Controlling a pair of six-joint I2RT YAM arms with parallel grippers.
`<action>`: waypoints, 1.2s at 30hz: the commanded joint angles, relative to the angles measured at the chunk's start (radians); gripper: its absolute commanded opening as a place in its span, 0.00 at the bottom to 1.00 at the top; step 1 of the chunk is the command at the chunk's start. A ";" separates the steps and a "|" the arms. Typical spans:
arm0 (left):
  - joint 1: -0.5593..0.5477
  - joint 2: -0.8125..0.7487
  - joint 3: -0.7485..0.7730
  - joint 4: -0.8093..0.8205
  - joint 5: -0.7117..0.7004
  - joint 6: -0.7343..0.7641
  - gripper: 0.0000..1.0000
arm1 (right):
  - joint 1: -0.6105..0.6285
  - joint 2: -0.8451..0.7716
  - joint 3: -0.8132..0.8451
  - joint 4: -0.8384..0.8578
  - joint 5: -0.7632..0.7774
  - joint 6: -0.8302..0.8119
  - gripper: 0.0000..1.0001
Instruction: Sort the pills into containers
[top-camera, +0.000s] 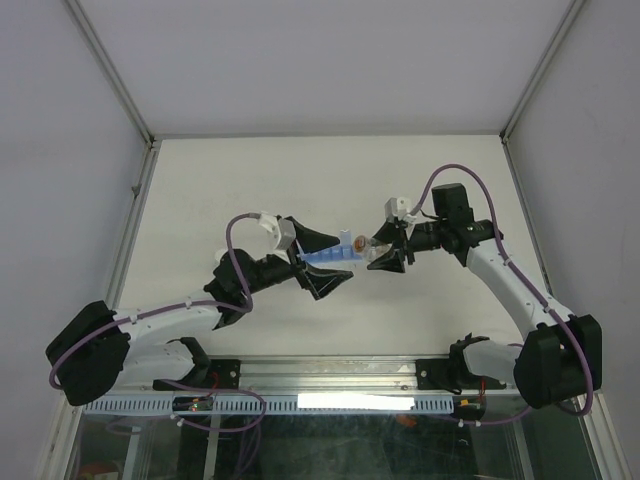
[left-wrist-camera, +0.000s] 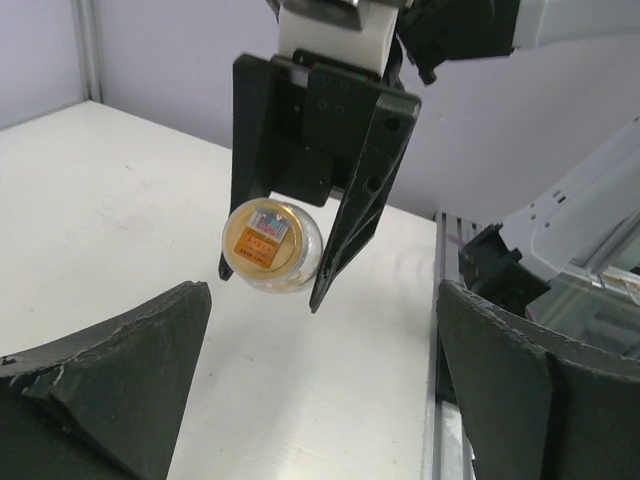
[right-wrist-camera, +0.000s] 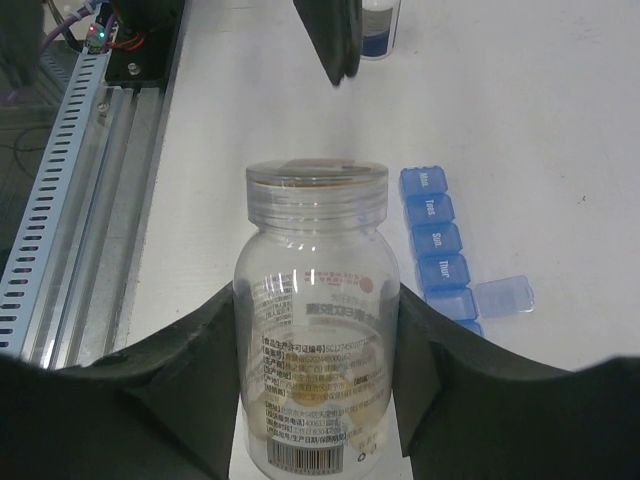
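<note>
Right wrist: R hand (right-wrist-camera: 318, 300) clamps bottle (right-wrist-camera: 316, 215); containers (right-wrist-camera: 437, 245) lie just beside it. L hand (left-wrist-camera: 320, 330) spread wide.

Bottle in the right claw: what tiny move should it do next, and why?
Probably keep the bottle, held by the right claw, still, so that the left claw can take hold of its lid. The blue pill strip lies beside the bottle's top, not under it, so anything poured would miss.
</note>
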 joint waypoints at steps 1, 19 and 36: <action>0.021 0.077 0.075 0.043 0.087 0.052 0.98 | -0.003 -0.028 0.013 -0.013 -0.064 -0.056 0.00; 0.059 0.271 0.226 0.005 0.098 -0.049 0.64 | 0.010 -0.019 0.011 -0.030 -0.066 -0.081 0.00; 0.053 0.343 0.234 0.056 -0.059 -0.339 0.00 | 0.013 -0.007 0.011 0.034 0.021 -0.004 0.00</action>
